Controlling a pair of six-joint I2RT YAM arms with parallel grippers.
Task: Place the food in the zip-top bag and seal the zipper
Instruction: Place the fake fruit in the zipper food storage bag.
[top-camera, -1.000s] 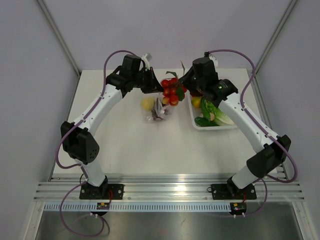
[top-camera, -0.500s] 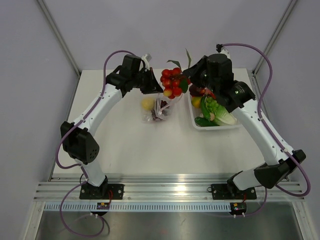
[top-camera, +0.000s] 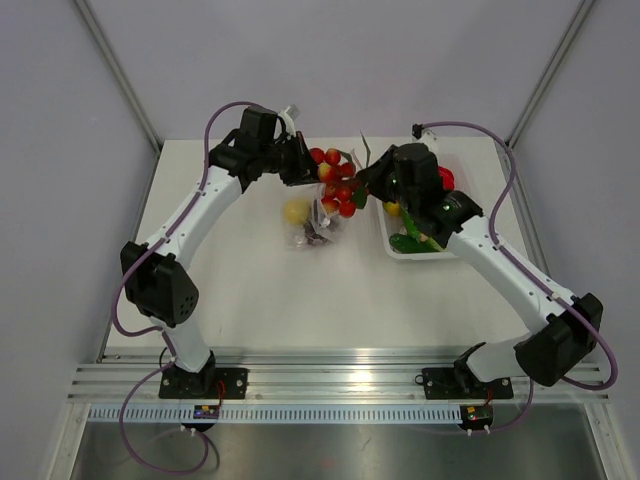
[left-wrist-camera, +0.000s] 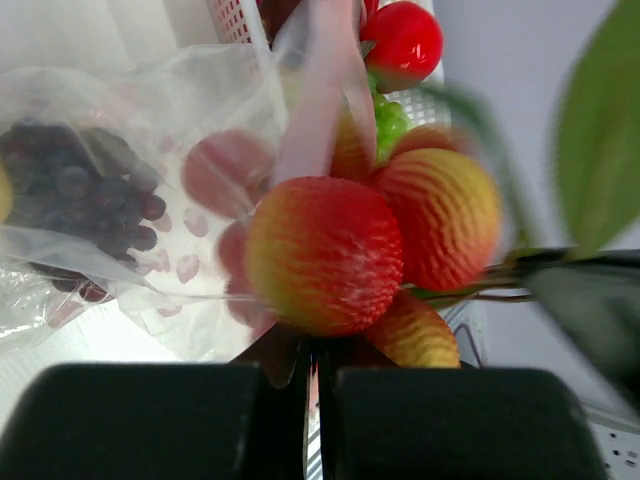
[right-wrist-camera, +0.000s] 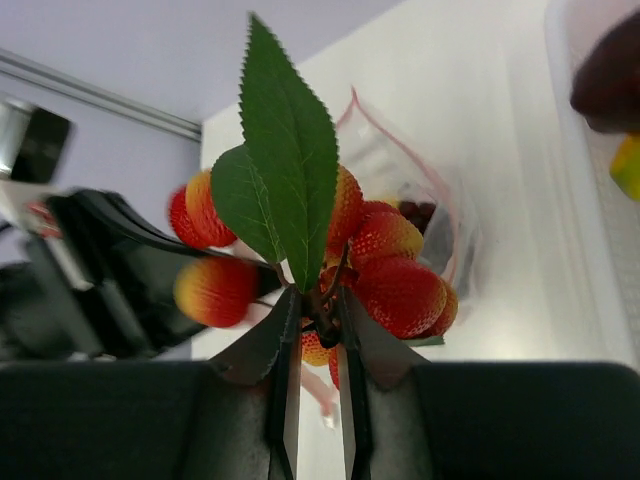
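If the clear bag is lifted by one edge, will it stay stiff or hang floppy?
Probably floppy: the zip-top bag wrinkles and sags around the dark grapes. Likely light too, being thin see-through film. Its mouth may close unless held.

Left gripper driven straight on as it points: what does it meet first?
Probably the fruit cluster, hanging close in front of the left gripper and held by the right gripper. The zip-top bag edge it pinches rises alongside; depth is unclear.
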